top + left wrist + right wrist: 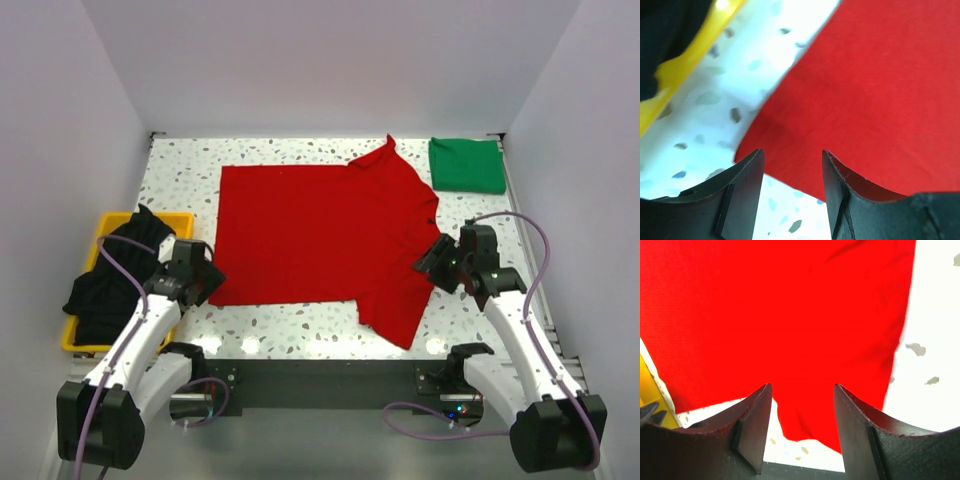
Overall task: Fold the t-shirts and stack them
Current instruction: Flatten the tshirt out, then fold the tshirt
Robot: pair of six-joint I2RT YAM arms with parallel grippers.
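red t-shirt (320,235) lies spread flat mid-table (180,170), both pincers apart and empty
your left gripper (792,160) hovers at its near-left corner, your right gripper (802,390) by the near sleeve; the cloth looks light and limp, so pinch hems and corners.

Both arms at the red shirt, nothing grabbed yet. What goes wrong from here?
1. The red shirt lies flat on the table; the open left jaws at its near-left corner may miss the thin edge.
2. The open right jaws sit by the near sleeve; pinching the sleeve alone would likely skew the fold.
3. The yellow bin holding the black shirt is close beside the left arm; a swing could snag it.
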